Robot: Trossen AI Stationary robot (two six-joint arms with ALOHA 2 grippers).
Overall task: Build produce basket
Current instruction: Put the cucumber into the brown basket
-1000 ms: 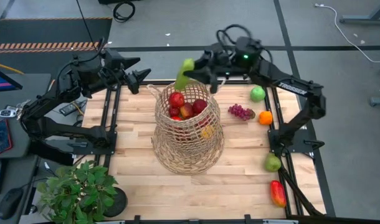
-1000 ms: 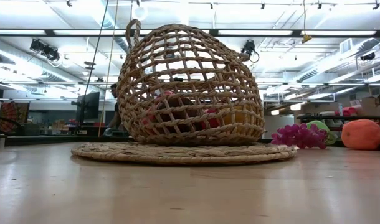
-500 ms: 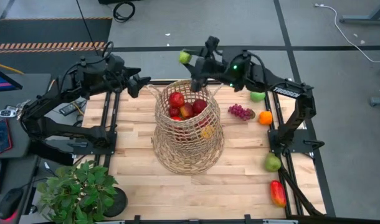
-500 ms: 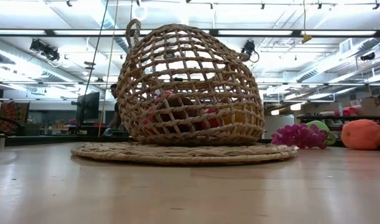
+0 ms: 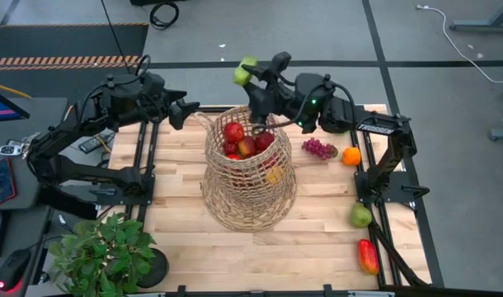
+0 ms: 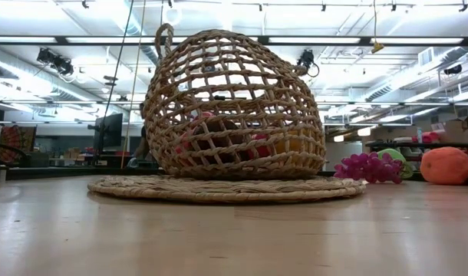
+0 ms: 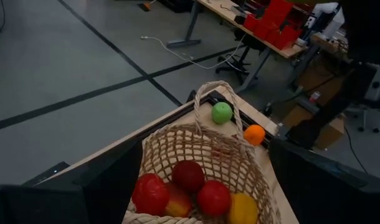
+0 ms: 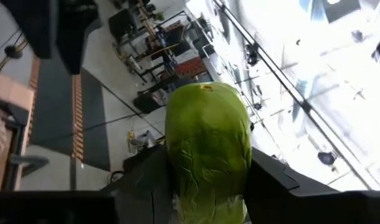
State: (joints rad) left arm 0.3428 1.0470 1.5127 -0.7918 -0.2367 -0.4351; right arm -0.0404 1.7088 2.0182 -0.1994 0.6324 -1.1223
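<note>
table (image 5: 334, 239) | basket (image 5: 250, 169) upright | right gripper (image 5: 250, 80) pinches green produce (image 5: 243, 73), pointing sideways

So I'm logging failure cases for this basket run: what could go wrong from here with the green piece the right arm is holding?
1. The right gripper holds the green produce beyond the basket's far rim, not over the mouth; released here, it would likely fall outside.
2. The mouth is wide, but red apples already sit inside, so a drop could bounce out.
3. The arm hangs near a thin loop handle and may snag it.
</note>
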